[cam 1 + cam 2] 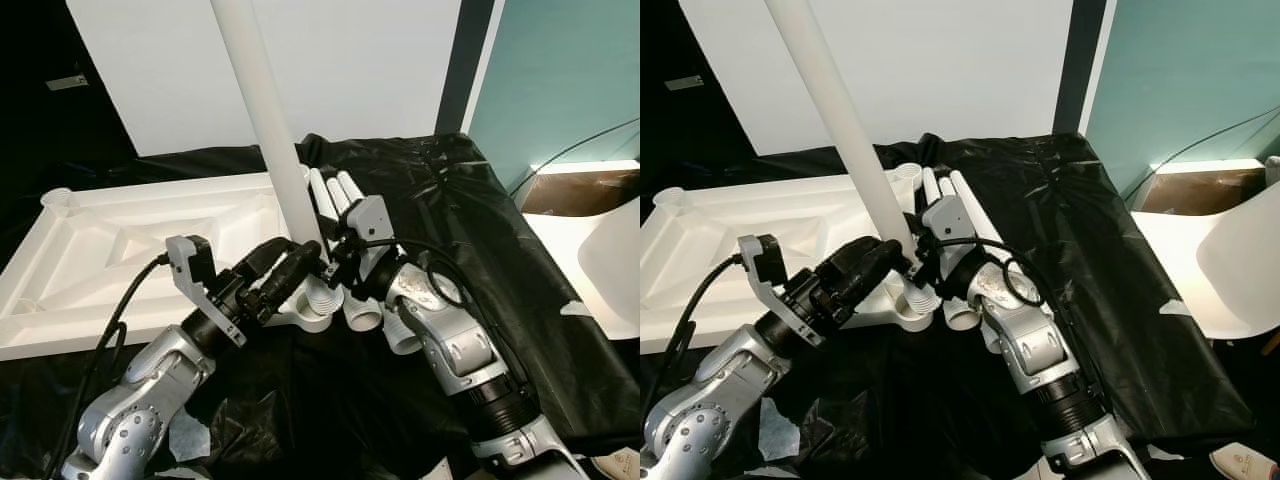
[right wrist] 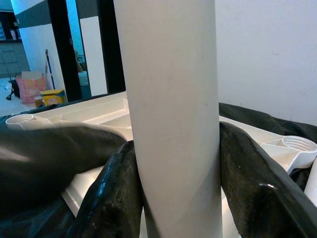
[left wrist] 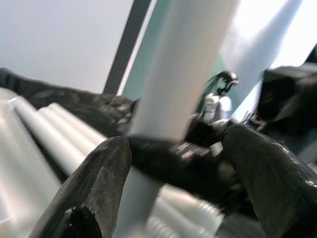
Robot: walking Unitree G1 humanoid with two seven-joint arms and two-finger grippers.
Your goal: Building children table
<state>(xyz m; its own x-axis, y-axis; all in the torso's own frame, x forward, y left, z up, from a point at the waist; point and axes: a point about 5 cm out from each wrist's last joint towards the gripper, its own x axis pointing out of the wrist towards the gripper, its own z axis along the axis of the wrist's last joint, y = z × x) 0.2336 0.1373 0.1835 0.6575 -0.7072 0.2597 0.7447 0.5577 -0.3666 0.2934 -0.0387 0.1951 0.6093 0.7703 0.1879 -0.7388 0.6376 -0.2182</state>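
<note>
Black plastic sheeting (image 1: 470, 220) drapes the worktop where we are assembling a child's table. Our landmark, the upturned white plastic tabletop (image 1: 120, 250), lies ribbed side up on the sheeting. At its near corner socket (image 1: 318, 300) we hold one long white tubular leg (image 1: 262, 110) nearly upright, tilted slightly, its foot at the socket. Three more white tubular legs (image 1: 335, 195) lie side by side just beyond that corner, not yet fitted, so we judge the job barely begun: one leg going in, three left, and the empty far corner socket (image 1: 58, 199) waiting.

Our right gripper (image 2: 171, 168) clamps the leg low down, a black finger pressed to each side of it. Our left gripper (image 1: 300, 262) meets the same leg from the tabletop's side, just above the socket; its fingers (image 3: 94, 183) straddle the tube, though we cannot tell whether they actually pinch it.
</note>
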